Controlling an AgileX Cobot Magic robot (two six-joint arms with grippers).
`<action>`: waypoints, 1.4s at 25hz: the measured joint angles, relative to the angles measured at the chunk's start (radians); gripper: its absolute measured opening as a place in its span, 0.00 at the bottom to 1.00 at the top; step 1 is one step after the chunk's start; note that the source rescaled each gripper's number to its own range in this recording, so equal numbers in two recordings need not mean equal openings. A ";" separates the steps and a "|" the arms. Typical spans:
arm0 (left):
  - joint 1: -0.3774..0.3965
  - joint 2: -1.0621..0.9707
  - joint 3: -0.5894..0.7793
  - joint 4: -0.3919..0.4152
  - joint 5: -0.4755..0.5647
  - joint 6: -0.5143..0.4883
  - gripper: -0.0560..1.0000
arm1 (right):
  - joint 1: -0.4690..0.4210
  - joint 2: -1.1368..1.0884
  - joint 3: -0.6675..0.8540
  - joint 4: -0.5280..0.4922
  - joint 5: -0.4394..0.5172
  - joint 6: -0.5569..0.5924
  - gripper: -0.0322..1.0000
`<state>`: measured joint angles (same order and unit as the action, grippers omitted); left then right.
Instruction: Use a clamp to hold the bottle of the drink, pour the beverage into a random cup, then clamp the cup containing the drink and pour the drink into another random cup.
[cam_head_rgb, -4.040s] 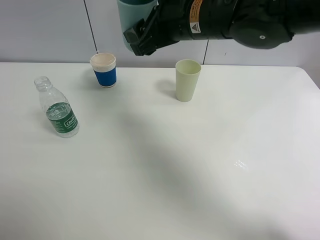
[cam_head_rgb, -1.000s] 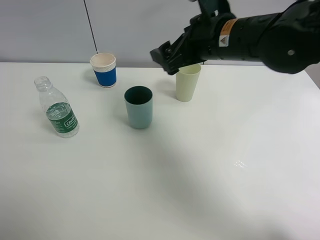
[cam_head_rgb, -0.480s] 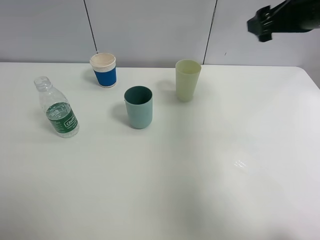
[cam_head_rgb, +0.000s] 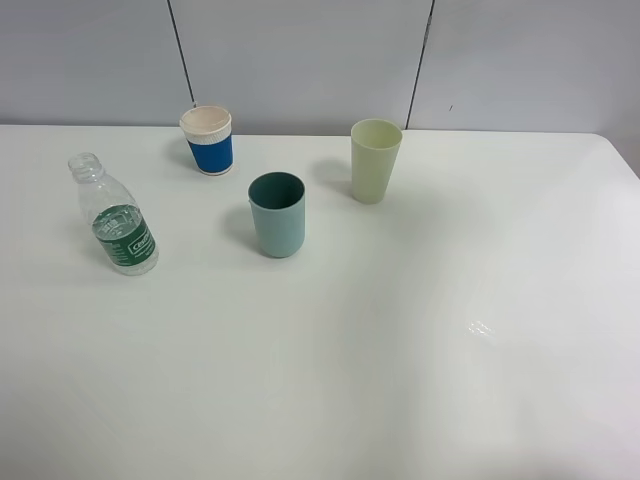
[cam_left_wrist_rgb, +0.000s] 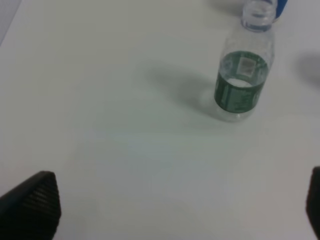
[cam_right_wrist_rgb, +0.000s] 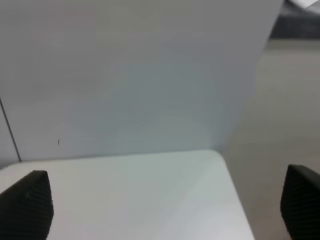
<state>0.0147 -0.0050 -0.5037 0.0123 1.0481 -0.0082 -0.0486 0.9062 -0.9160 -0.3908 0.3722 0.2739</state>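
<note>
The clear bottle (cam_head_rgb: 115, 215) with a green label stands uncapped at the left of the white table (cam_head_rgb: 420, 350). A teal cup (cam_head_rgb: 277, 213) stands upright near the middle, with a blue paper cup (cam_head_rgb: 208, 140) behind it to the left and a pale green cup (cam_head_rgb: 375, 160) to the right. Neither arm shows in the exterior high view. In the left wrist view the bottle (cam_left_wrist_rgb: 243, 85) stands some way ahead of my left gripper (cam_left_wrist_rgb: 172, 210), which is open and empty. My right gripper (cam_right_wrist_rgb: 162, 205) is open and empty, facing the wall.
The right wrist view shows the grey wall panel (cam_right_wrist_rgb: 130, 75), the table's far right corner (cam_right_wrist_rgb: 215, 160) and the floor (cam_right_wrist_rgb: 285, 100) beyond it. A sliver of the blue paper cup (cam_left_wrist_rgb: 283, 5) shows behind the bottle in the left wrist view.
The right arm has pulled back up and to the right, out of the exterior high view. The teal cup stays on the table where it stood. The bottle and other cups have not moved.
</note>
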 joint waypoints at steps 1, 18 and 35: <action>0.000 0.000 0.000 0.000 0.000 0.000 1.00 | -0.001 -0.031 0.000 0.000 0.030 0.000 0.72; 0.000 0.000 0.000 0.000 0.000 0.000 1.00 | -0.001 -0.605 0.000 0.141 0.571 -0.151 0.72; 0.000 0.000 0.000 0.000 0.000 0.000 1.00 | -0.001 -0.911 0.224 0.319 0.745 -0.258 0.72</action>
<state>0.0147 -0.0050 -0.5037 0.0123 1.0481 -0.0082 -0.0501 -0.0051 -0.6921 -0.0715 1.1170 0.0162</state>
